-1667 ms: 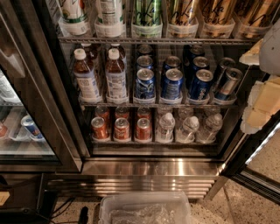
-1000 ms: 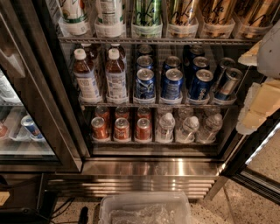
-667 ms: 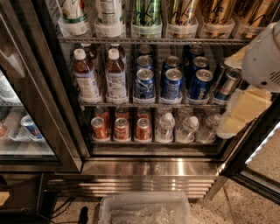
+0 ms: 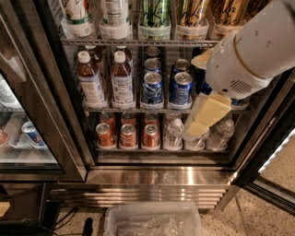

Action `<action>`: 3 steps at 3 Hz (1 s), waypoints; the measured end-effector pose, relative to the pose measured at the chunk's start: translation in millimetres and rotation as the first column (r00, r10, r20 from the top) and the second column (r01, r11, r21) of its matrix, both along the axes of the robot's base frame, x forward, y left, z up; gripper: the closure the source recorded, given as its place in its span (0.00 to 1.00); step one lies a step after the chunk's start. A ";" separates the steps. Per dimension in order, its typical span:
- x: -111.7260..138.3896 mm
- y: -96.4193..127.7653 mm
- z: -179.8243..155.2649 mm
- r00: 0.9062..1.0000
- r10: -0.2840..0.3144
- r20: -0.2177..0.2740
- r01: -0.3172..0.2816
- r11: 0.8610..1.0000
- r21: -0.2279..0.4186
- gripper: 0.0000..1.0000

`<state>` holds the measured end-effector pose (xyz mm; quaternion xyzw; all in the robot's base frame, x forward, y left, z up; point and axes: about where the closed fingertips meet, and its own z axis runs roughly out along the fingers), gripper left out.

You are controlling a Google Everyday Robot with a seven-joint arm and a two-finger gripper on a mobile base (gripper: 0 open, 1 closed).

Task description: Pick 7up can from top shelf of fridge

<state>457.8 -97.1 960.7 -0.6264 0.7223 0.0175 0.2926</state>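
leftward since a moment ago, the white arm now fills the upper right, and its cream hand hangs before the middle racks instead of at the right edge. nearest, a clear plastic bin sits on the floor below the steel base grille of the fridge. next comes the hand, angled down and left, level with the blue cans. whether it is open or closed cannot be told, and nothing appears to be in it. furthest, on the top shelf, the 7up can stands upright at the front left corner of that worktop. a whitish can with fine print stands just beside it, then a green can and gold cans toward the right edge. the 7up can is well apart from the hand, up and to the left. the step in hand looks like the approach, with no grasp made. the next move likely calls for raising the hand to the top rack, carrying it to the left corner, and squaring it to the can without knocking the neighbour.
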 end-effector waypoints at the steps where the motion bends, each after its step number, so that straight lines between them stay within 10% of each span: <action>1: 7.0 32.5 1.3 0.997 0.079 0.004 -0.079 0.995 0.053 0.00; 3: 9.2 49.3 0.3 0.995 0.087 0.056 -0.093 0.988 0.120 0.00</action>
